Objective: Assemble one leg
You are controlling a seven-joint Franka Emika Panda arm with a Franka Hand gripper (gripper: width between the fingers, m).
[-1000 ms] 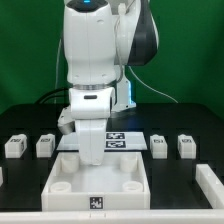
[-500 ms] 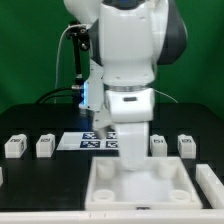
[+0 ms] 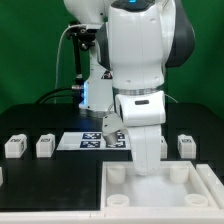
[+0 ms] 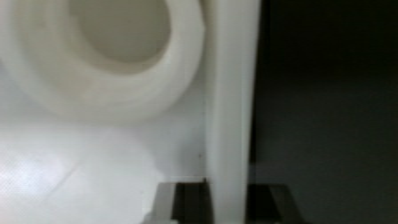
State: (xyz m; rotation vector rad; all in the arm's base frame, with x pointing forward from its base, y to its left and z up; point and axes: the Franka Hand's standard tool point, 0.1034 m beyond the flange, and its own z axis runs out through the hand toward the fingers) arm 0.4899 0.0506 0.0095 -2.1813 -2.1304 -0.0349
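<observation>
Reaches straight down with the gripper to the back edge of the tabletop, between the first socket and the second socket; hides the fingertips behind the thick white arm in the exterior view.

Shows more in the wrist view, though blurry: gripper very close to the tabletop; dark fingers on both sides of a thin white wall of the tabletop, touching it; narrow gap, filled by that wall; looks like a pinch on the tabletop. Just beside the wall: a big round hole, seen only in part; cannot tell which socket.

On the black table, apart from the tabletop: first leg, lying flat, just behind the tabletop, toward the exterior view's right; second leg and third leg, lying flat, side by side, well off the tabletop toward the exterior view's left, a bit farther back than its back edge; dark tag on the top of each, too small to read.

Behind the tabletop, toward the exterior view's left, flat on the table: marker board, one end hidden by the arm.

Fills the low part of the exterior view toward its right with the tabletop; cuts it off at the picture's edge; shows a third socket in front of the first, near the tabletop's side toward the exterior view's left.
</observation>
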